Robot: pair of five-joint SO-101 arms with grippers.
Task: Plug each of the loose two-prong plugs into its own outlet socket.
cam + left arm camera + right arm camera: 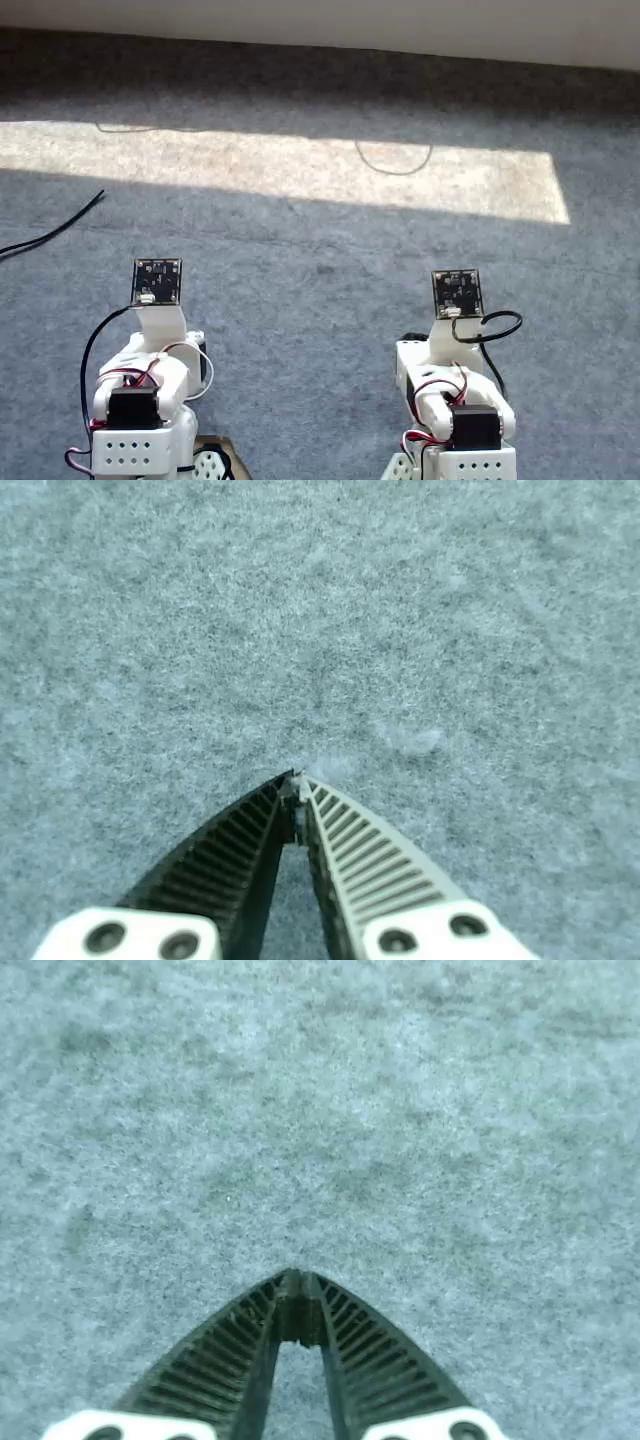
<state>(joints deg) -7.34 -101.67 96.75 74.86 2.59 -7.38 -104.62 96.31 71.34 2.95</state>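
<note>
Both arms sit folded low over the grey-felted bench (320, 230). The left gripper (297, 780) and the right gripper (298, 1278) each have their jaws pressed together on nothing, tips close above the felt. I cannot tell where the plugs and sockets lie, so the risk I see is sweeping out blind: shut tips could dig into the nap or snag the black cable (50, 232) on the left arm's side.

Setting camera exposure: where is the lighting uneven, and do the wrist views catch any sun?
High view: a sunlit band crosses the carpet, with shade on both sides. Left wrist view: even light, no hard shadow by the shut left gripper. Right wrist view: likewise around the right gripper.
</note>
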